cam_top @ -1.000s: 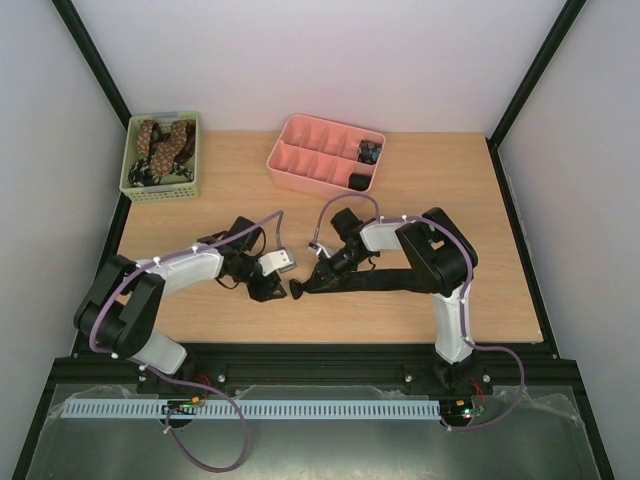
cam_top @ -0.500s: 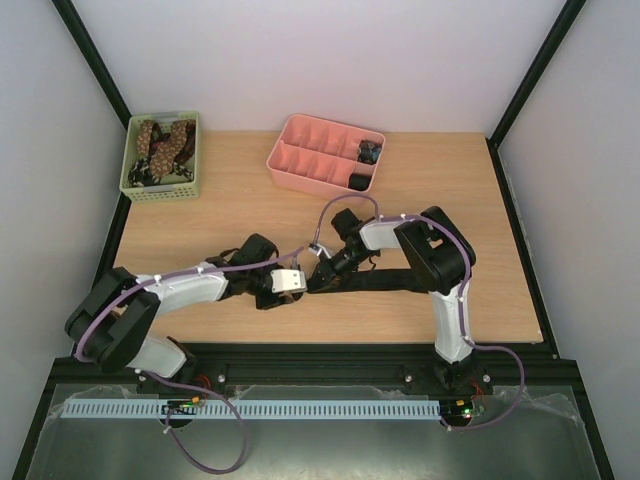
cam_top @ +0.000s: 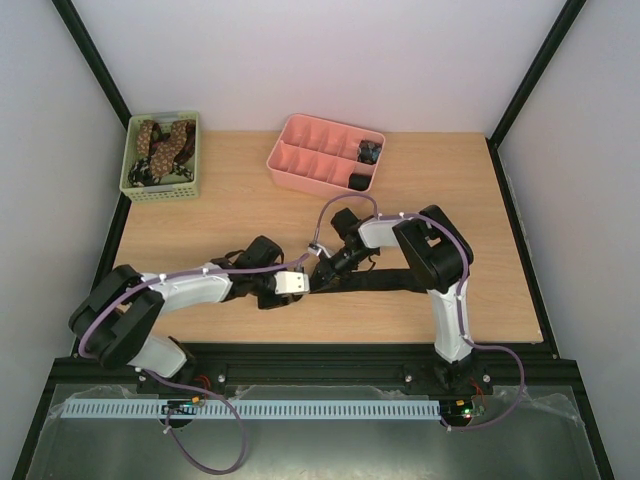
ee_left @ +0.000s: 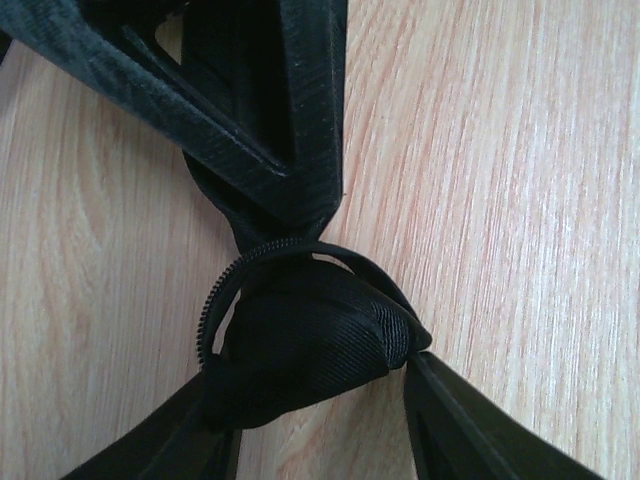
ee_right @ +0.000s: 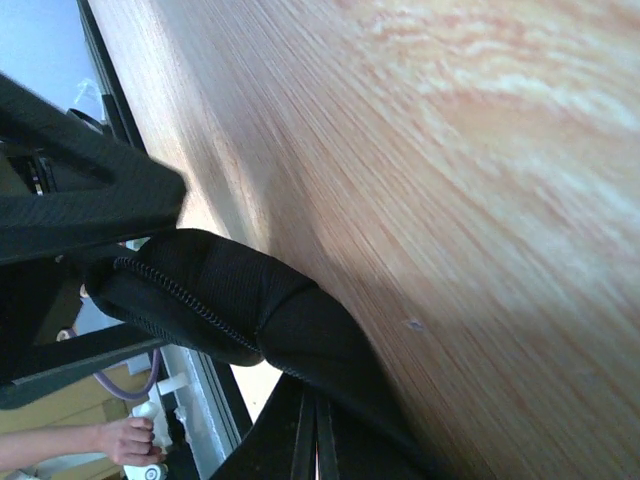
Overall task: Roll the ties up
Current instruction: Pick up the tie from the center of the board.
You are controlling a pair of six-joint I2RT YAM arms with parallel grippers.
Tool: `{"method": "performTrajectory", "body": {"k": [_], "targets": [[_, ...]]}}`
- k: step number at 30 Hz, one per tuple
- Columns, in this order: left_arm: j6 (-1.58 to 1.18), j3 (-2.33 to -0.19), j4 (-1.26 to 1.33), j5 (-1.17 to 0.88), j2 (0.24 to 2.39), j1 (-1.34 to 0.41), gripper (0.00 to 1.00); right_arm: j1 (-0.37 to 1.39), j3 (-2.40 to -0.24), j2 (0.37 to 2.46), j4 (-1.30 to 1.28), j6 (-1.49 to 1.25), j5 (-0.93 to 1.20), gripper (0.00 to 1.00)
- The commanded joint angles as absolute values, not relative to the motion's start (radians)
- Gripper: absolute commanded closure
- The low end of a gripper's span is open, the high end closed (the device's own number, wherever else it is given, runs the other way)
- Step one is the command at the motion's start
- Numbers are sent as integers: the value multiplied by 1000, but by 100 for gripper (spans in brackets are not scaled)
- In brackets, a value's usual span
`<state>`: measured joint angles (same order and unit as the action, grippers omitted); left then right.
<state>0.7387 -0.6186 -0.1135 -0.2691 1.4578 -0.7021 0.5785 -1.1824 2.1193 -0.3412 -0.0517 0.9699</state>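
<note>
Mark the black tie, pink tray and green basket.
black tie [ee_left: 300, 350], left wrist view, on the rolled end.
pink tray [cam_top: 310, 180], top external view, on its near wall.
green basket [cam_top: 160, 190], top external view, on its near wall.

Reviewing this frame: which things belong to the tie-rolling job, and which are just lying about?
Job: black tie, left gripper, right gripper, brown spotted ties in green basket, rolled coils in pink tray.
Lying about: purple cables, pale slotted strip at the front edge.
</note>
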Motion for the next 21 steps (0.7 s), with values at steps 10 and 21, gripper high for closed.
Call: {"method": "performTrajectory", "body": {"k": [10, 21], "targets": [[796, -571, -25, -151, 1488, -762, 43, 583, -1193, 2179, -474, -5, 869, 99], [741, -689, -53, -346, 1483, -759, 61, 583, -1199, 2186, -480, 0, 863, 99]]}}
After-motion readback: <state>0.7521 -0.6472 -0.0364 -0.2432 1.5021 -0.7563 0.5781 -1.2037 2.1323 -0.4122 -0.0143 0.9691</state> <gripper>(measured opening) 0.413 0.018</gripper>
